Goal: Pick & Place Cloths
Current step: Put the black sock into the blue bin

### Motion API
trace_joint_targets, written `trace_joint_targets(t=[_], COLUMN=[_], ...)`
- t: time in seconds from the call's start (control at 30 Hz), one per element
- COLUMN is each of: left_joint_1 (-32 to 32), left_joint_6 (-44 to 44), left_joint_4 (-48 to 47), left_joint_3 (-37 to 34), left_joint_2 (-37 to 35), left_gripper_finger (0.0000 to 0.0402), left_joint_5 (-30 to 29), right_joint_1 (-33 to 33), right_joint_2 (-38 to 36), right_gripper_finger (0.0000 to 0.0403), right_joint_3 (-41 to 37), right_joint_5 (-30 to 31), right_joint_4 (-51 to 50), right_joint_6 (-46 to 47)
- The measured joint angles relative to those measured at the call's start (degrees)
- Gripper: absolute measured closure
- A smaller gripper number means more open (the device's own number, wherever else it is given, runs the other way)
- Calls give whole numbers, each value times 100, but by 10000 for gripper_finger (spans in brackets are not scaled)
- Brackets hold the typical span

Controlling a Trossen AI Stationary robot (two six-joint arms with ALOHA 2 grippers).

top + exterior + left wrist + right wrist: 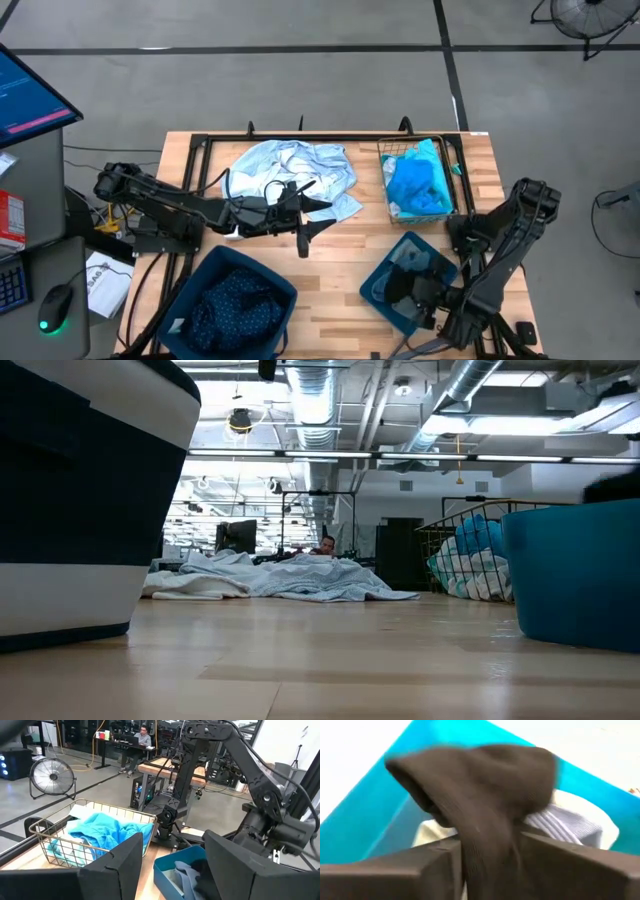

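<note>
A pale blue and white cloth pile [295, 168] lies spread on the table's far middle, also seen in the low view [300, 575]. Turquoise and bright blue cloths [418, 180] fill the wire basket [75, 822]. A navy dotted cloth [235, 305] sits in the left bin. My left gripper [313, 225] hovers open just near of the pale pile, touching nothing. My right gripper [405, 290] reaches down into the right bin [385, 285], part open and opening around a black cloth [480, 780] above a grey cloth [560, 825]. My right gripper has the black cloth between its two parted fingers, at a bunched fold [485, 845]. It comes from above, pointing down into the right bin. The rest of the cloth humps up beyond the fingertips over the grey cloth; whether it is lifted clear I cannot tell.
The left dark-teal bin [270, 285] stands at the near left and the right bin at the near right. The wire basket [385, 185] sits at the far right. A black frame [300, 138] runs along the far edge. Bare wood [340, 260] lies between the bins.
</note>
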Motion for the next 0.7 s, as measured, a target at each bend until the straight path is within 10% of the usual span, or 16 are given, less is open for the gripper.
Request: trace_joint_targets(t=[0.3,0.53,0.7], left_joint_1=[-2,-17,-17], left_joint_6=[-2,-2,-2], left_joint_4=[0,-2,-2], left_joint_3=[0,0,0], left_joint_2=[0,0,0], left_gripper_finger=[207,207,207], left_joint_5=[0,2,2], right_joint_1=[26,291,57], right_joint_2=[-602,-1115,-1372], right_gripper_finger=[128,122,146], right_joint_3=[2,1,2], right_joint_5=[-649,-1179,-498], right_joint_4=[315,794,832], right_joint_6=[-514,-656,-640])
